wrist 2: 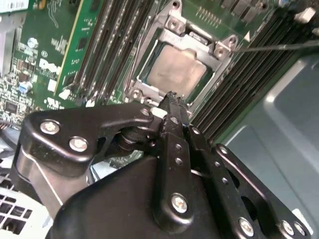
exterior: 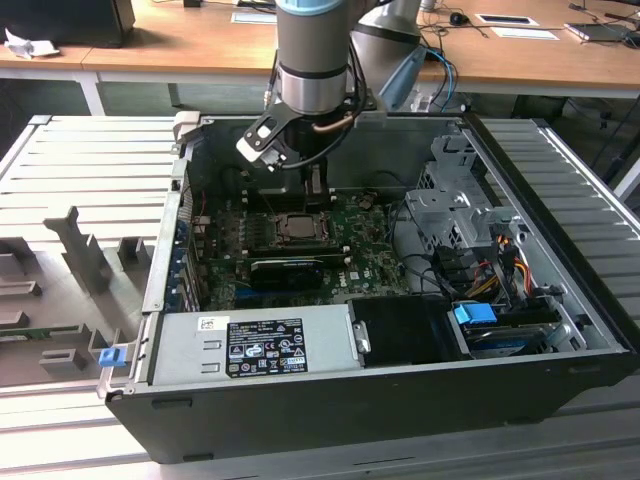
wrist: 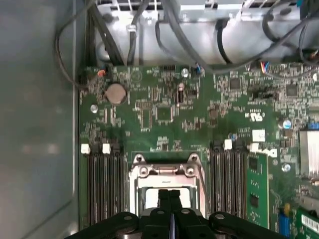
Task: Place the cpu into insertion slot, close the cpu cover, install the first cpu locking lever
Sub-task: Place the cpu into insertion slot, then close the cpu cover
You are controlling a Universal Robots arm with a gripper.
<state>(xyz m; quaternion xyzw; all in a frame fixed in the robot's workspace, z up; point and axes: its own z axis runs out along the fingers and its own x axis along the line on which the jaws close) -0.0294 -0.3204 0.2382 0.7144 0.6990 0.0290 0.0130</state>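
Inside an open computer case (exterior: 560, 300), the arm's gripper (wrist 2: 172, 99) hangs just above the slot (wrist 2: 174, 24) on the green motherboard (wrist: 164, 114). Its fingers are pressed together with nothing between them. The cpu (wrist 2: 177, 69) lies in the slot, pale face up, with the silver cover (wrist 2: 151, 59) framing it.
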